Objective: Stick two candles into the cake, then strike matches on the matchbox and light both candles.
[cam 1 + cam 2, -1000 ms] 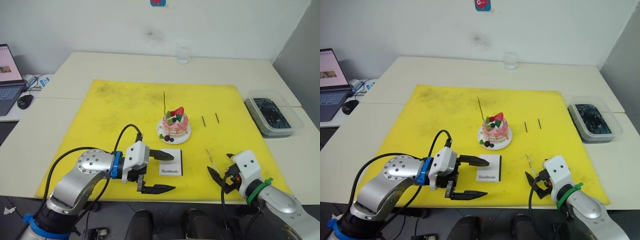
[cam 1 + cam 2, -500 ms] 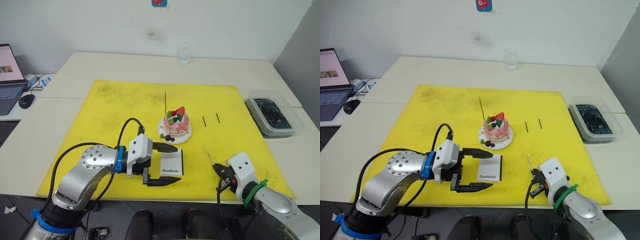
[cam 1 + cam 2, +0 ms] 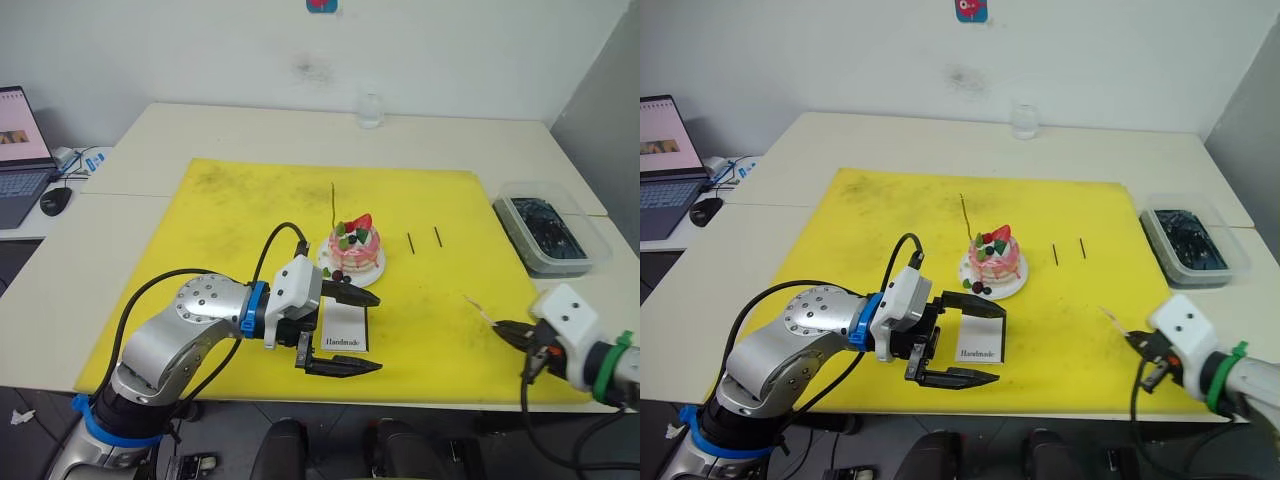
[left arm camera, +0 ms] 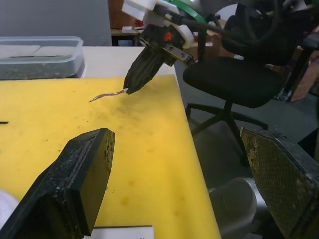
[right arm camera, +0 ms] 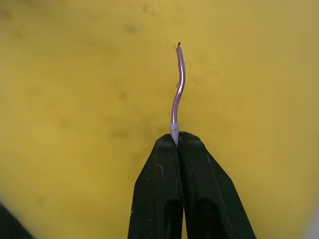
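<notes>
Pinching candle (image 5: 177,89), base hidden

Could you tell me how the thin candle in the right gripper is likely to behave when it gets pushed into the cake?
The candle looks wire-thin and already kinked, so it will probably flex or buckle rather than stay straight. The right gripper pinches only its very end, so the tip may wander. It seems very light, and the soft-looking cake should offer little resistance.

Counted things on the yellow mat

Two candles (image 3: 332,203) (image 3: 478,308), two matches (image 3: 409,242) (image 3: 436,236), one cake (image 3: 354,246), one matchbox (image 3: 343,327).
</notes>
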`<state>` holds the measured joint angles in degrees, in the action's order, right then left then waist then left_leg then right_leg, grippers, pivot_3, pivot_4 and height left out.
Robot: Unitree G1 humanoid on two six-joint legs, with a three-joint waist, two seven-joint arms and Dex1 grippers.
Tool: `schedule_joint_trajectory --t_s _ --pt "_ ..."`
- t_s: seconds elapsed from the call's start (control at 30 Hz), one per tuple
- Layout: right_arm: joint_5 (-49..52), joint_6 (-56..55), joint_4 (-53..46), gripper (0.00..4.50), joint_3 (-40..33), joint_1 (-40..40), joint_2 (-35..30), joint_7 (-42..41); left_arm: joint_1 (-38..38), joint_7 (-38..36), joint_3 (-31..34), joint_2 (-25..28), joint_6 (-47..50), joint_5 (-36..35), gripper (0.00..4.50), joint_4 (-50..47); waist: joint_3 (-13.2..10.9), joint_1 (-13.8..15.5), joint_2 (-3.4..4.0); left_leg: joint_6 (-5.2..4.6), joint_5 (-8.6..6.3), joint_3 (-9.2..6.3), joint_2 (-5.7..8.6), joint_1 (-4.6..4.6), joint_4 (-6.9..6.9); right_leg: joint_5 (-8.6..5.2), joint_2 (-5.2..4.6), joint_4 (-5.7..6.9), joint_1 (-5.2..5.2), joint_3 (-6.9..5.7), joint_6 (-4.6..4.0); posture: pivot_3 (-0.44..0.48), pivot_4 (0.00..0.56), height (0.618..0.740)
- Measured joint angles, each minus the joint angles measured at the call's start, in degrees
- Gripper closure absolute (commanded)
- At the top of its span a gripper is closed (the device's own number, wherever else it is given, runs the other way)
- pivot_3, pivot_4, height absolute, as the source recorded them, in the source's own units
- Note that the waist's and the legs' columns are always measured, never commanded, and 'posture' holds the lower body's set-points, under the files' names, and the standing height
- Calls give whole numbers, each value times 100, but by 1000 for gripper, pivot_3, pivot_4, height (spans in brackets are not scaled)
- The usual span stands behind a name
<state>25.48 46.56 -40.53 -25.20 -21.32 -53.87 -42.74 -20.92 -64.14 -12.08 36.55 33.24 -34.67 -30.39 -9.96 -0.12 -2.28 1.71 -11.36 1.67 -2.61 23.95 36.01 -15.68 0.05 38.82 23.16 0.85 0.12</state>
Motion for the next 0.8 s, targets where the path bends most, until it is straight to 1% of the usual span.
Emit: schedule_joint_trajectory --t_s 0.13,0.37,0.4,0.47,0.63,0.67,0.8 --pt "-119 -290 495 4482 -60 -356 -147 -507 -24 4 -67 -67 10 -21 0 -12 0 -12 0 0 0 -1 -1 -2 1 0 2 4 1 0 0 0 150 740" --pt "-163 -280 856 4482 43 -162 -66 -492 -23 13 -240 -133 -123 81 0 -14 0 -13 1 1 0 -4 0 -4 3 1 4 10 0 0 1 0 150 740" --pt "-159 -251 880 4042 82 -161 -66 -506 -24 29 -253 -165 -131 99 0 -12 0 -12 1 0 0 -4 0 -3 3 1 5 9 0 0 1 0 150 740" --pt "-142 -195 934 3569 136 -144 -62 -515 -58 49 -333 -234 -163 151 0 13 0 -9 1 0 0 -1 0 0 4 1 4 7 0 5 2 0 150 740" --pt "-121 -94 969 1773 135 -1 -39 -523 -162 92 -399 -342 -278 269 0 138 0 -9 1 0 0 -2 1 -1 5 3 5 7 0 4 6 0 150 740" --pt "-110 -70 968 1482 116 -4 -51 -551 -162 94 -402 -356 -283 304 0 154 0 -8 1 0 0 -2 1 -1 5 3 5 7 0 3 6 0 150 740" --pt "150 309 837 1482 -258 -26 -455 -915 -161 79 -420 -349 -382 381 0 172 0 -13 4 0 0 0 1 -3 5 4 10 9 0 6 6 0 150 740"
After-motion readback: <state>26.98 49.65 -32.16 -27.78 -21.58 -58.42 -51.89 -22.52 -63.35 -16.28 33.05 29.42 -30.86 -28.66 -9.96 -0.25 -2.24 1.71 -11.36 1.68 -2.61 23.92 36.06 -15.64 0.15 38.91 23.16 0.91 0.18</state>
